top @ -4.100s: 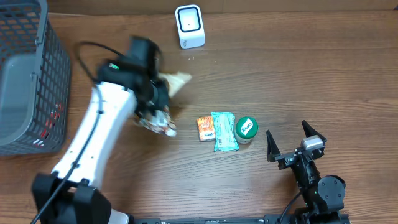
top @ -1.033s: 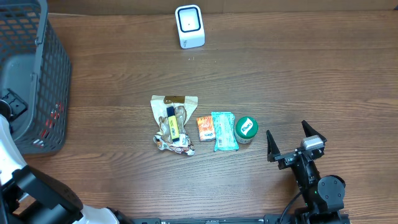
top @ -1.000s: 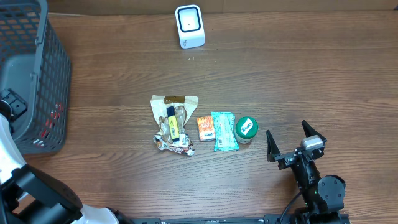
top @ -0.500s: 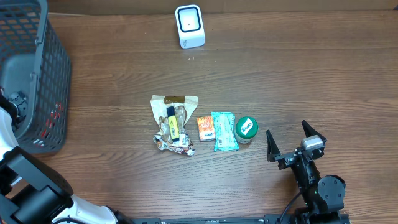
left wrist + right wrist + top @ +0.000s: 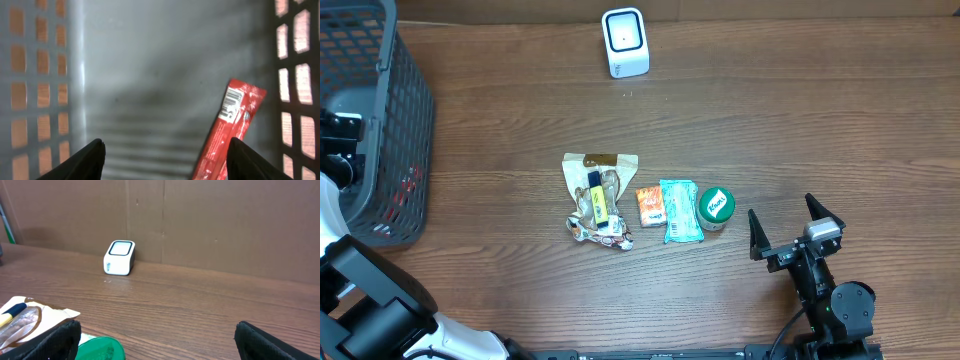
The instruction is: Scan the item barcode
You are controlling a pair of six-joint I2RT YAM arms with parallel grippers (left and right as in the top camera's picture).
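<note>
Swung over the basket [image 5: 45, 75], the left gripper [image 5: 165, 150] hangs spread and empty, the red packet [image 5: 227, 132] seemingly lying just to its right, long axis pointing away.

left claw [image 5: 167, 157] at far left, pointing down at a slant, jaws apart, gripping nothing. right claw [image 5: 783, 215] low at front right, level, jaws spread wide, empty.
</note>
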